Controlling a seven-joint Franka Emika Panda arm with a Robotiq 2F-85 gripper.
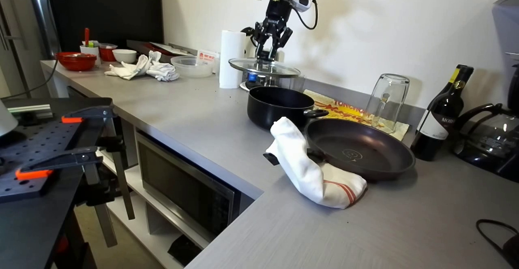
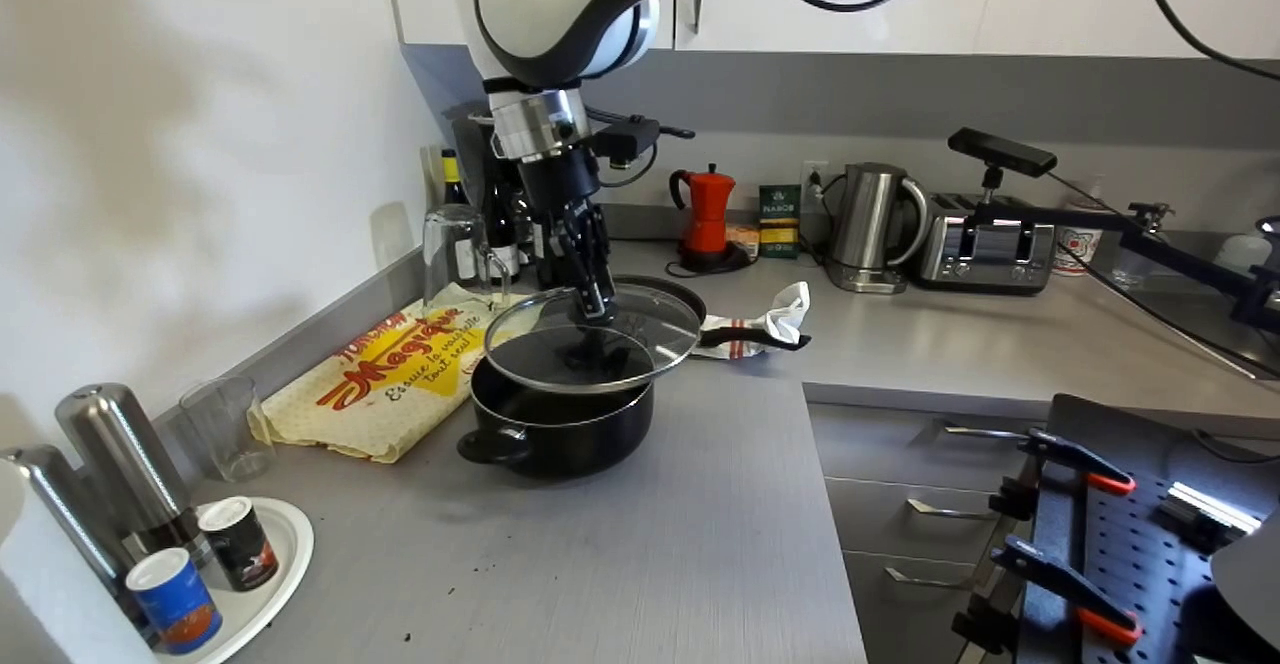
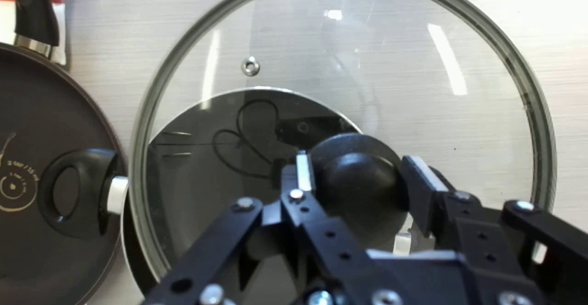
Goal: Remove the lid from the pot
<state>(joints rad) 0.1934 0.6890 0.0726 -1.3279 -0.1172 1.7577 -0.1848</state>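
The lid, a clear glass disc with a metal rim and dark knob, hangs above the pot in both exterior views. My gripper is shut on the lid's knob; in the wrist view the fingers press on both sides of it. The black pot stands uncovered on the counter, below the lid, and also shows in an exterior view. In the wrist view the lid is offset from the pot, which shows partly through the glass with its handle at the left.
A wide black frying pan sits beside the pot, a white towel around its handle. A yellow printed package, an upturned glass pitcher and wine bottles stand along the wall. A paper towel roll is behind the lid.
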